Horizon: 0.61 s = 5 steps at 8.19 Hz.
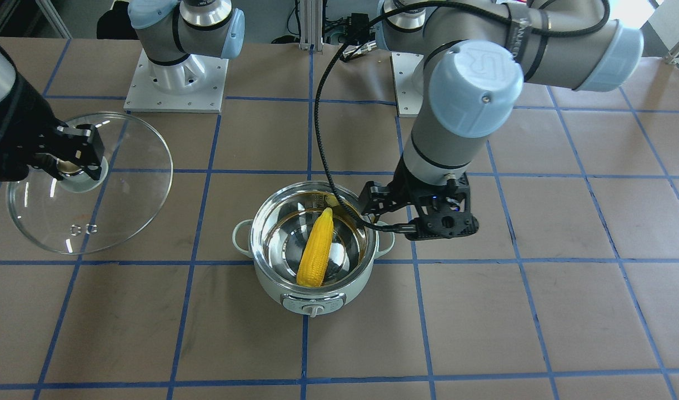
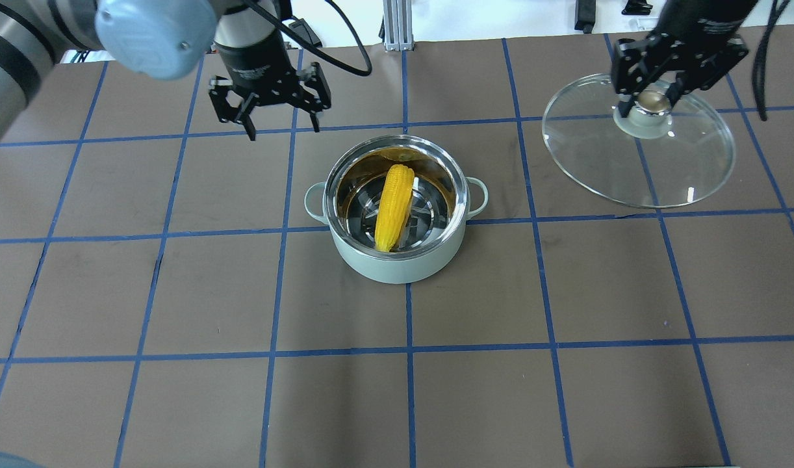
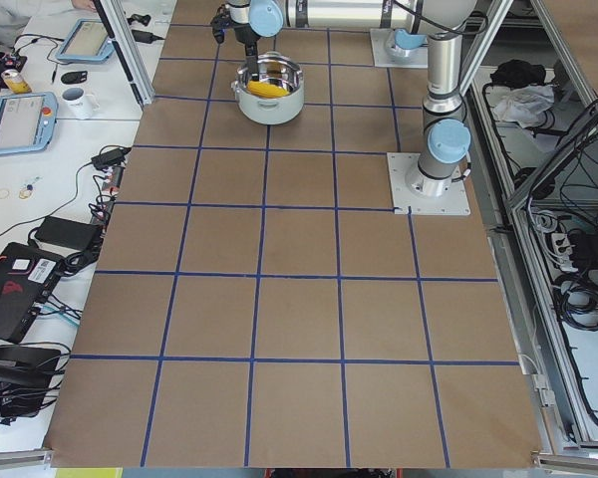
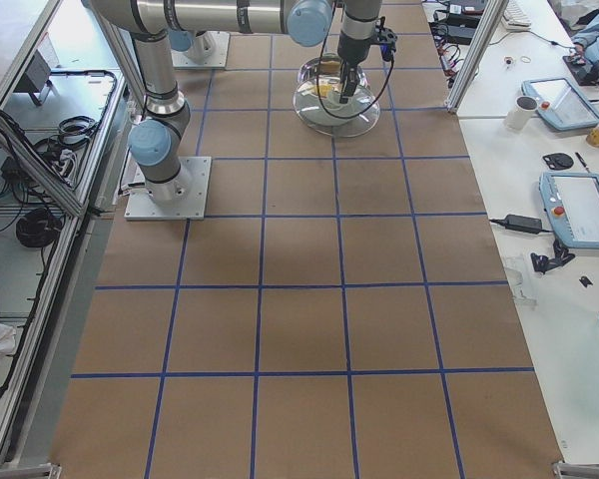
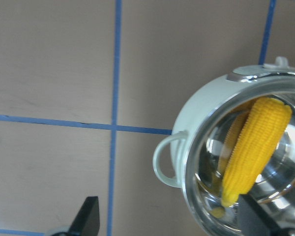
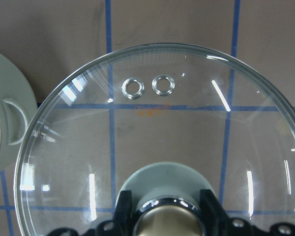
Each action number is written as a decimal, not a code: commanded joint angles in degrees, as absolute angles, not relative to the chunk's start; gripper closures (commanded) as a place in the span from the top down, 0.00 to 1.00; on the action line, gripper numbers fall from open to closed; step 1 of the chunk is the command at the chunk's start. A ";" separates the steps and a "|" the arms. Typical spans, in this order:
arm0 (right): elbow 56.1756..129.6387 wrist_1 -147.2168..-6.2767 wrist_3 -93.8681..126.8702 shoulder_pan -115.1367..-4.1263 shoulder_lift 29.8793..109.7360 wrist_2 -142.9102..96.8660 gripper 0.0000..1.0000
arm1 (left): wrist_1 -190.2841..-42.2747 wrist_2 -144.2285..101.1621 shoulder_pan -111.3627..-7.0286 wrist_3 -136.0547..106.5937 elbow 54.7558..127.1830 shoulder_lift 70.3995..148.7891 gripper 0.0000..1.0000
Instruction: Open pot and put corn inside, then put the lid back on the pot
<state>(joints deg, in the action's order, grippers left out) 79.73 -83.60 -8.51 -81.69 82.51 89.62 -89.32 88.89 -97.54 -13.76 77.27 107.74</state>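
The mint-green pot (image 2: pixel 397 266) stands open at the table's middle. The yellow corn (image 2: pixel 394 205) lies inside it, slanted against the steel wall, tip toward the robot; it also shows in the front view (image 1: pixel 317 250) and the left wrist view (image 5: pixel 255 147). My left gripper (image 2: pixel 283 127) is open and empty, hovering beside the pot's left handle. My right gripper (image 2: pixel 649 101) is shut on the knob of the glass lid (image 2: pixel 696 162), which it holds tilted off to the pot's right. The right wrist view shows the lid (image 6: pixel 162 132) with fingers (image 6: pixel 125 214) against the knob.
Brown table covering with a blue tape grid (image 2: pixel 410 351). The two arm bases (image 1: pixel 175 83) stand at the robot's side. An operators' desk with tablets and a mug (image 3: pixel 80 100) lies past the table's far edge.
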 commanded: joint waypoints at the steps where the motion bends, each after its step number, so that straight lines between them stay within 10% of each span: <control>1: 79.72 -89.97 7.25 -93.74 80.09 89.30 0.00 | -92.99 93.25 -91.69 -8.88 72.78 105.66 1.00; 5: 79.45 -105.61 25.70 -107.11 71.31 86.76 0.00 | -93.25 93.43 -90.79 -8.26 72.86 100.21 1.00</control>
<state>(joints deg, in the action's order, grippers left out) 79.71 -97.75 17.11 -101.13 76.00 88.17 -93.06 93.43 -90.87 -8.10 72.82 102.40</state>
